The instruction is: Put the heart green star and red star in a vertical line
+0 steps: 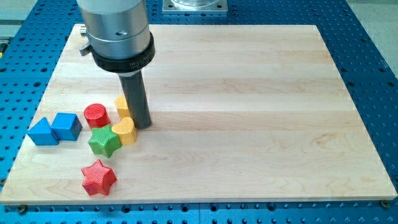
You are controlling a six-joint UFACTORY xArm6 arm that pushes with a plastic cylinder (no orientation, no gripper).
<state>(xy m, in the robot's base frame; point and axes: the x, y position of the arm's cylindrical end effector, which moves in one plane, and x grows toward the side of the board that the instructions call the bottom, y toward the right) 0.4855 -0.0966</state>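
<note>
The yellow heart (125,130) lies at the board's lower left, touching the green star (104,140) on its left. The red star (98,177) lies below the green star, a small gap apart, near the view's bottom edge of the board. My tip (142,126) rests on the board just right of the heart and seems to touch its upper right side. The dark rod hides part of another yellow block (122,106) above the heart.
A red cylinder (96,115) sits just above the green star. A blue cube (66,126) and a blue triangular block (42,132) lie at the view's left edge of the wooden board (249,112). The arm's grey body looms at the top left.
</note>
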